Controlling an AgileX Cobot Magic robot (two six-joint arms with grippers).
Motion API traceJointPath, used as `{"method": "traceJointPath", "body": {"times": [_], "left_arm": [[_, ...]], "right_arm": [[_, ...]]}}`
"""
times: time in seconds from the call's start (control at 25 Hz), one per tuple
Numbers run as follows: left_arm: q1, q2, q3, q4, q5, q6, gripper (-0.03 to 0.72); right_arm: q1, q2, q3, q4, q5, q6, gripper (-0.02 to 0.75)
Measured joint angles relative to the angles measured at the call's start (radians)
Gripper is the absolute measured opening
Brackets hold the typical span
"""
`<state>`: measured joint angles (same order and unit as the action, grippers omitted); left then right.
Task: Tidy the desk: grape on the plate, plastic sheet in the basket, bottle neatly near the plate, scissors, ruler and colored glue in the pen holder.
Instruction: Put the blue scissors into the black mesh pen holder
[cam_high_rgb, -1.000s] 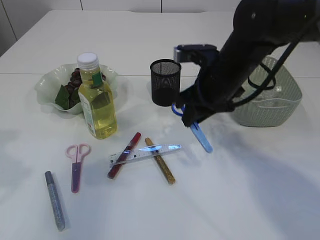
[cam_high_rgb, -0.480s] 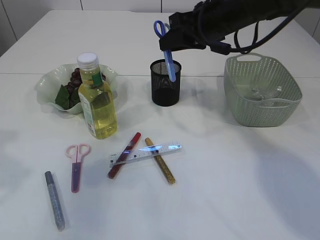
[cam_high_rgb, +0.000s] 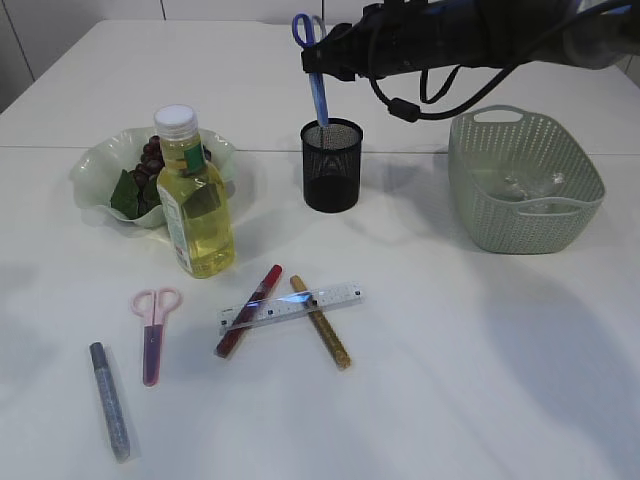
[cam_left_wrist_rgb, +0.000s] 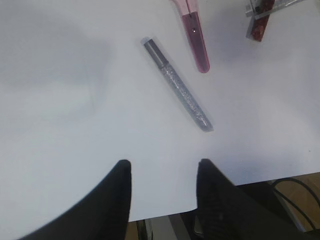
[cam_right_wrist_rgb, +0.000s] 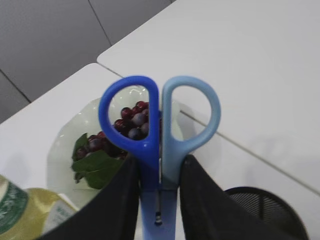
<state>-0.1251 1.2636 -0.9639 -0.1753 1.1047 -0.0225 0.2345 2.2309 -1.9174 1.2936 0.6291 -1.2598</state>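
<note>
The right end effector (cam_right_wrist_rgb: 159, 187) is pinched on the blue scissors (cam_right_wrist_rgb: 159, 130), its two dark fingers (cam_right_wrist_rgb: 117, 200) pressing the shanks just below the handle loops, which point up. In the exterior view the right end effector (cam_high_rgb: 335, 55) sits at the top centre of the frame, and the blue scissors (cam_high_rgb: 312, 70) hang blade-down from it, tilted slightly, with the tip at the mouth of the black mesh pen holder (cam_high_rgb: 331, 165); whether the tip touches the rim cannot be told.

The left end effector (cam_left_wrist_rgb: 162, 192) is spread, holding nothing, hovering above the bare bench (cam_left_wrist_rgb: 75, 100) at the bottom of its wrist view.

Left of the pen holder stands the bottle (cam_high_rgb: 195, 195) of yellow liquid, upright, just in front of the pale green plate (cam_high_rgb: 95, 175) holding the grapes (cam_high_rgb: 150, 165) and a leaf. At the right, the green basket (cam_high_rgb: 525, 180) holds a clear plastic sheet (cam_high_rgb: 525, 187).

In the lower middle of the frame the ruler (cam_high_rgb: 295, 303) lies across a red glue stick (cam_high_rgb: 248, 310) and a gold glue stick (cam_high_rgb: 320, 322). Further left lie the pink scissors (cam_high_rgb: 153, 330) and, apart from them in the lower left, a silver glue stick (cam_high_rgb: 109, 400).
</note>
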Motion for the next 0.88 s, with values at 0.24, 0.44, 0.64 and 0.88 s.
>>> {"method": "traceJointPath", "body": {"times": [0.24,0.44,0.64,0.88], "left_arm": [[0.0,0.0,0.0,0.002,0.004,0.0,0.317],[0.0,0.0,0.0,0.002,0.004,0.0,0.317],[0.0,0.0,0.0,0.002,0.002,0.0,0.317],[0.0,0.0,0.0,0.002,0.0,0.0,0.317]], "right_arm": [[0.0,0.088,-0.077,0.027,-0.104,-0.143,0.216],[0.0,0.144,-0.093,0.071,-0.118,-0.222,0.216],[0.0,0.172,-0.093,0.078,-0.121,-0.261,0.241],[0.0,0.172,-0.093,0.089,-0.121,-0.276,0.38]]}}
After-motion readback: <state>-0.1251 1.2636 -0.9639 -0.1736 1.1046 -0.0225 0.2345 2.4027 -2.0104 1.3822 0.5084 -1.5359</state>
